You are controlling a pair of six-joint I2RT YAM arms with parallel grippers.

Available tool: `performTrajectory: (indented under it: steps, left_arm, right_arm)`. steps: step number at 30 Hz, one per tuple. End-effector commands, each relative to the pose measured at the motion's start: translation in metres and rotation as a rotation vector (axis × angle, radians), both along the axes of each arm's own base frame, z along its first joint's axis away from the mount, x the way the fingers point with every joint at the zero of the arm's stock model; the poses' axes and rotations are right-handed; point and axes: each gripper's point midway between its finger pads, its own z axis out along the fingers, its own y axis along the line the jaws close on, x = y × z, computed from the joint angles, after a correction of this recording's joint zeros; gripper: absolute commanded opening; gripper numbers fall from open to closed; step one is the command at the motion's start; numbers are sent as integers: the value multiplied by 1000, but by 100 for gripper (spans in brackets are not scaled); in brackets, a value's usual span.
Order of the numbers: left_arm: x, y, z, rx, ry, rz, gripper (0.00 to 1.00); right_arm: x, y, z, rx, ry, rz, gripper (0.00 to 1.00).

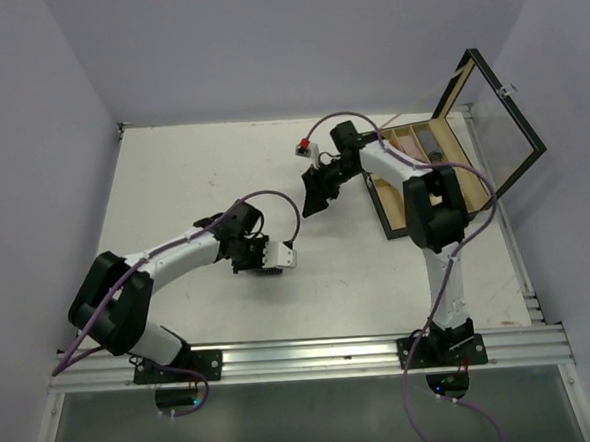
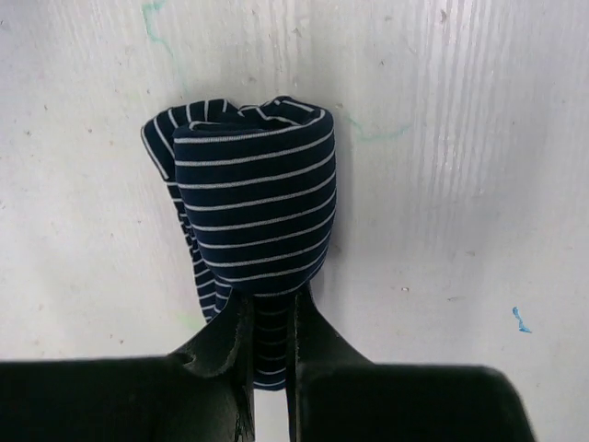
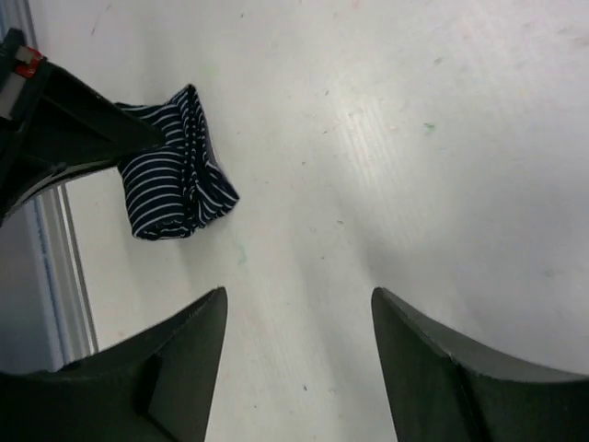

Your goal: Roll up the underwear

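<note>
Navy striped underwear (image 2: 253,212), bunched into a loose roll, lies on the scuffed white table (image 2: 479,184), its near end clenched in the left end effector (image 2: 273,313). Right end effector (image 3: 299,308) hangs released nearby. Pale lavender walls (image 1: 264,43) enclose the table on three sides.

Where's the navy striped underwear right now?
The navy striped underwear lies rolled on the table, just left of centre, its end pinched in the left gripper's jaws; upper left in the right wrist view.

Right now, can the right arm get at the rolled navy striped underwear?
Probably yes: only bare table separates the open right fingers from the navy striped underwear, though the left fingers clamp one end.
</note>
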Motion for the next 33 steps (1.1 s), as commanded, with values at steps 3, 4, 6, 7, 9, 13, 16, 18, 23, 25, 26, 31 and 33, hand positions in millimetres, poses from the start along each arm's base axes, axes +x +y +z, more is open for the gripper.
performTrajectory:
  steps: [3,4,6,7,9,13,16,18,23,25,26,31,33]
  left_arm:
    - [-62,21,-30,106,524,47,5]
    - [-58,22,-31,108,548,60,5]
    - [-44,18,-32,109,600,87,6]
    - [-40,17,-32,108,613,95,6]
    - [-30,14,-35,118,648,110,6]
    - [-19,12,-45,147,702,127,6]
    - [-16,7,-49,151,738,132,6]
    - [-13,5,-51,153,754,136,6]
    - [-11,4,-56,156,772,153,6]
    - [-13,5,-56,156,788,155,6]
    - [-14,5,-57,152,797,158,6]
    - [-16,2,-57,137,819,166,6]
    - [-15,-2,-56,124,827,169,6]
  right_arm:
    - [4,-31,87,10,-420,-34,63]
    - [1,-34,92,9,-447,-36,61]
    - [-18,-42,106,18,-502,-15,56]
    - [-24,-45,110,22,-519,-9,54]
    - [-43,-48,119,37,-566,14,51]
    - [-75,-38,116,3,-664,119,52]
    - [-100,-12,113,20,-753,214,54]
    - [-115,5,103,13,-798,265,58]
    - [-133,47,76,27,-876,357,68]
    - [-133,60,68,33,-895,371,71]
    - [-134,64,58,27,-886,376,71]
    - [-123,82,47,44,-937,342,77]
    - [-125,85,38,48,-916,369,77]
